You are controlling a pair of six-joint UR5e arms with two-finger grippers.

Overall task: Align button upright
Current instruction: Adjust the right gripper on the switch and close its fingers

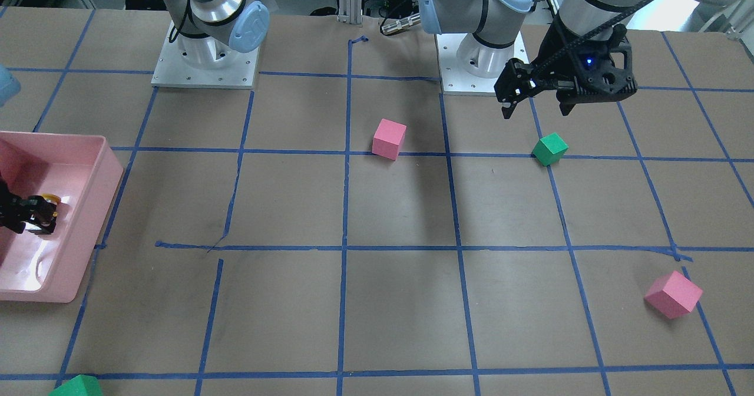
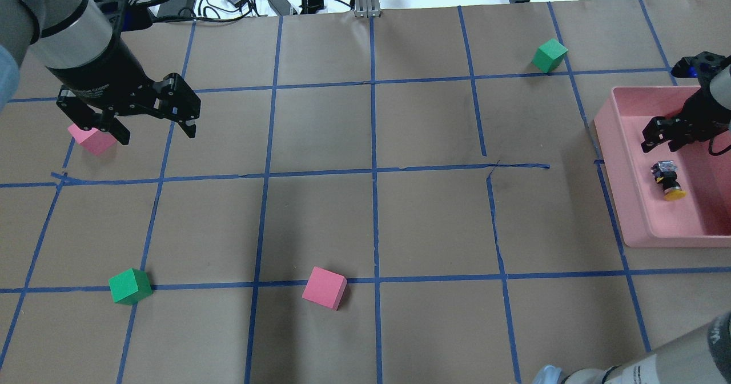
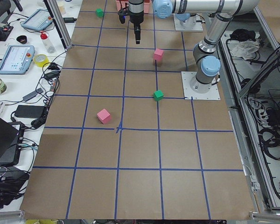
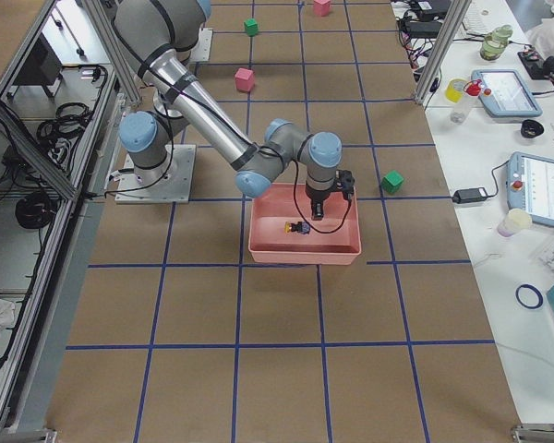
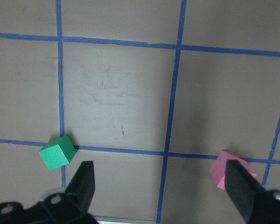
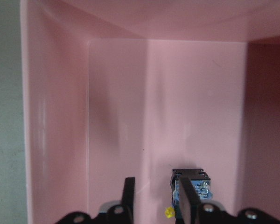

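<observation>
The button (image 2: 668,179) lies on its side on the floor of the pink bin (image 2: 622,172), yellow cap toward the robot, silvery-blue base away. My right gripper (image 2: 662,139) hangs inside the bin just above it, jaws a narrow gap apart with nothing held. In the right wrist view the button (image 6: 196,181) shows partly behind one finger (image 6: 186,198) of the right gripper (image 6: 157,186). My left gripper (image 2: 151,127) is wide open and empty, hovering over the table on the far side, next to a pink cube (image 2: 91,139).
Loose cubes lie on the taped brown table: green (image 2: 130,286), pink (image 2: 324,287), green (image 2: 550,55), pink. The left wrist view shows a green cube (image 5: 57,152) and a pink cube (image 5: 231,169) below the open fingers. The bin's walls (image 6: 60,116) stand close around the right gripper.
</observation>
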